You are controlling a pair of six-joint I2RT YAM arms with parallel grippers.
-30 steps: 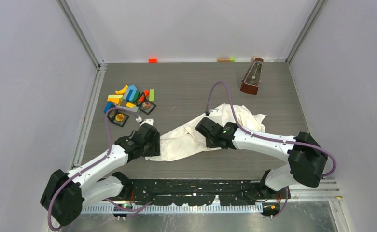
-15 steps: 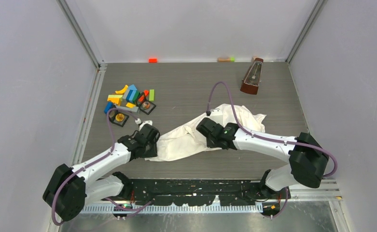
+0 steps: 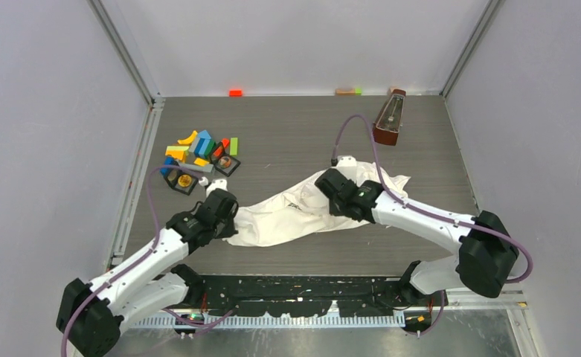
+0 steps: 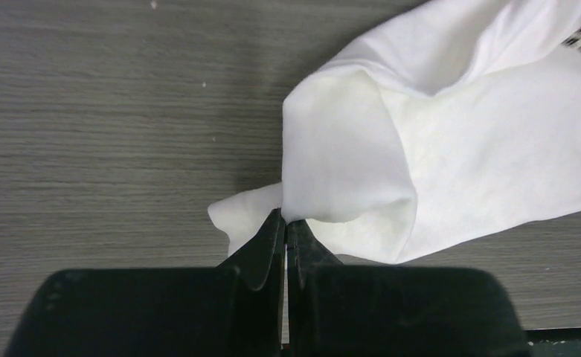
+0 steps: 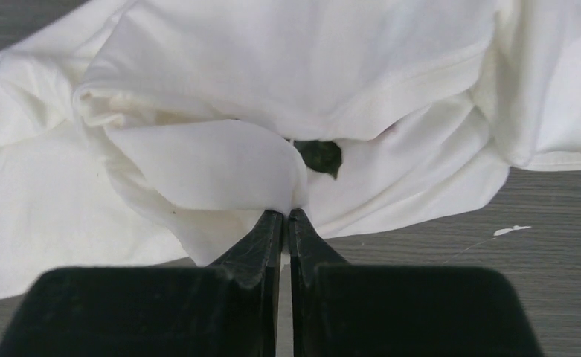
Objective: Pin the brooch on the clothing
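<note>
We see a grey wood-grain worktop (image 3: 287,126) between pale walls (image 3: 49,111). Coloured blocks (image 3: 198,145) lie at the far left. The left pincer (image 4: 286,223) is clenched on the near-left end of the clothing (image 3: 283,216), which is bunched mid-worktop. The right pincer (image 5: 287,217) is clamped on another fold. A metronome (image 3: 388,117) stands far right. The print is mostly folded out of sight.
</note>
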